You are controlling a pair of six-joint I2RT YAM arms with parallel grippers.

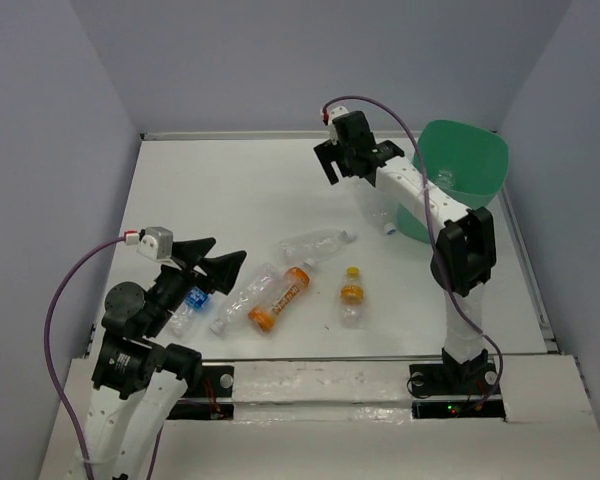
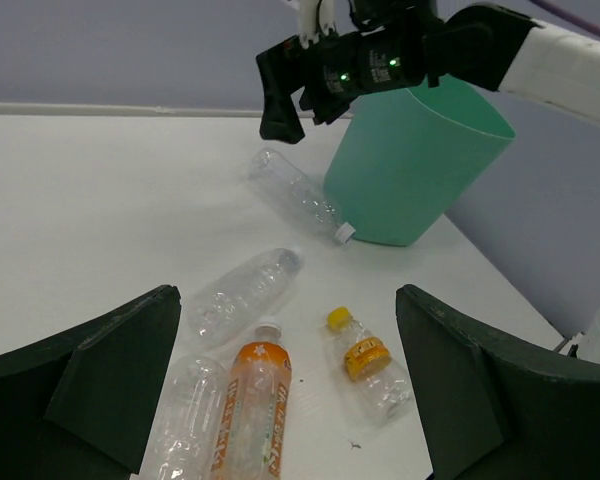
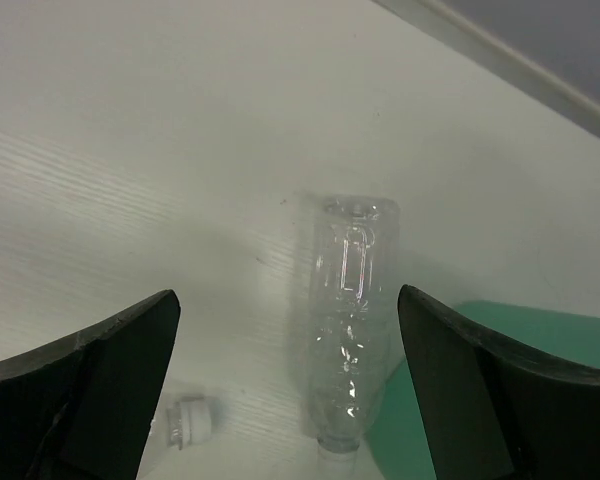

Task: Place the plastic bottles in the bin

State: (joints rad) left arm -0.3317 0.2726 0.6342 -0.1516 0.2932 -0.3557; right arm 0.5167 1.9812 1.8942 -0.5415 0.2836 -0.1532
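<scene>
At 2 o'clock on the table [image 1: 230, 190]: the bin [image 1: 480, 185] stands mouth up; we cannot tell what lies in it.
At the bin's 9 o'clock side: the near bottle [image 3: 352, 320], clear, lies flat on the table just beside the bin's base, outside it.
Right arm: the right gripper [image 1: 357, 160] hangs over the near bottle with its jaws spread wide and nothing between them. Its wrist view shows the bottle down on the table, framed by the two fingers.
Left arm: the left gripper [image 1: 212, 262] sits at 8 o'clock, jaws wide apart and empty, just beside the blue-labelled bottle [image 1: 192, 302].
At 6 o'clock, mid-table: the orange-labelled bottle [image 1: 283, 295], the yellow-capped bottle [image 1: 352, 293] and two clear bottles [image 1: 315, 243] [image 1: 242, 298] lie loose, none in the bin.
Step in hand: we judge that the right arm is dealing with the near bottle, which is not yet grasped and not yet binned.
Next move: we would lower the right gripper squarely across the bottle's body and close gently, since thin clear plastic may buckle or slip. Then we would lift it clear of the rim, carry it toward 2 o'clock over the mouth and let go.
After that: five bottles wait on the table. The left arm is best placed for the blue-labelled one.
</scene>
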